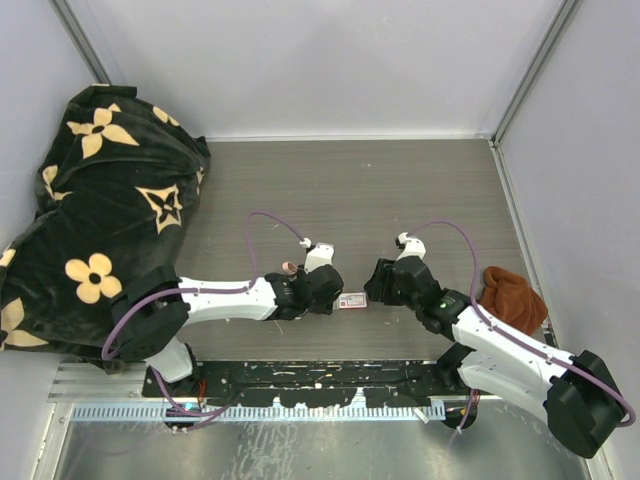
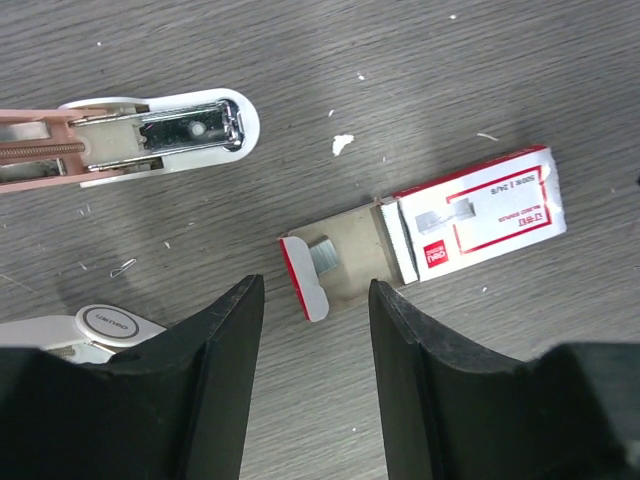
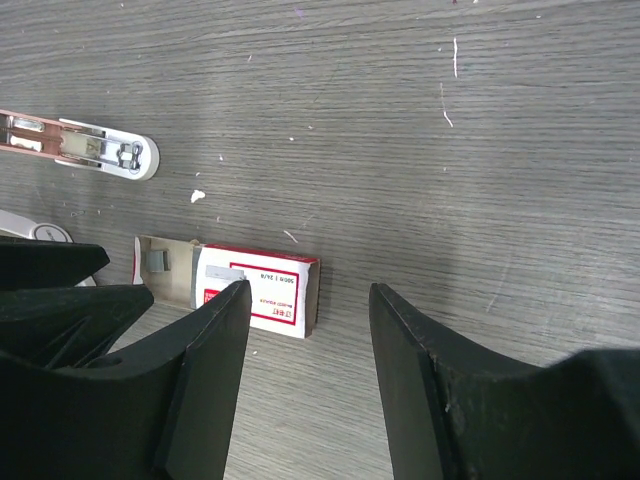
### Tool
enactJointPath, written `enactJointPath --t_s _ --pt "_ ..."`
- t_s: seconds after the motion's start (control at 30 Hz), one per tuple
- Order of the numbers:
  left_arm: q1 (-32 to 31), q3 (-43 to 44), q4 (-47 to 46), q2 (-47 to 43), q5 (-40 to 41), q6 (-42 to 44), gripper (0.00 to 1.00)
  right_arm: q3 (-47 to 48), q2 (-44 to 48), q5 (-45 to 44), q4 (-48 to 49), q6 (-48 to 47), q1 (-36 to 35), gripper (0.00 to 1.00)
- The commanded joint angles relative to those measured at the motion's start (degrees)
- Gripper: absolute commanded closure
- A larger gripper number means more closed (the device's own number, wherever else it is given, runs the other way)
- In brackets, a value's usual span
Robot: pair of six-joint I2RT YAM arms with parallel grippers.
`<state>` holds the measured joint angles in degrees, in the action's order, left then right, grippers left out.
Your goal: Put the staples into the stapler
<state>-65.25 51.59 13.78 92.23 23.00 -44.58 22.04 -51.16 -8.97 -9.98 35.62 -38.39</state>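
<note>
Picking up staples is the step in hand. The staple box (image 2: pixel 470 215) lies on the worktop (image 2: pixel 500 80), its tray slid out with a short strip (image 2: pixel 322 257) inside, probably loose. The left gripper (image 2: pixel 315 380) and right gripper (image 3: pixel 310 370) hang open and empty above it. The next move is a fine pinch on the strip, then a carry to the opened stapler (image 2: pixel 160 135).

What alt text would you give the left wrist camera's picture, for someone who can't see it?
A red-and-white staple box lies on a grey wood-grain table, its tan tray slid partly out with a short strip of staples inside. Upper left lies an opened white stapler, and the left gripper hovers open and empty at the bottom.
</note>
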Motion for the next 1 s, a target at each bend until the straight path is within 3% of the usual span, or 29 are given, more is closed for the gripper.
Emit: enactJointPath --t_s 0.0,0.97 --pt "-0.4 2.1 0.2 0.2 3.6 -0.3 0.54 -0.1 1.4 -1.2 1.4 1.3 0.3 0.43" --pt "-0.4 0.9 -0.4 1.5 2.4 -1.4 0.74 0.0 0.6 -1.0 1.8 1.5 0.4 0.43"
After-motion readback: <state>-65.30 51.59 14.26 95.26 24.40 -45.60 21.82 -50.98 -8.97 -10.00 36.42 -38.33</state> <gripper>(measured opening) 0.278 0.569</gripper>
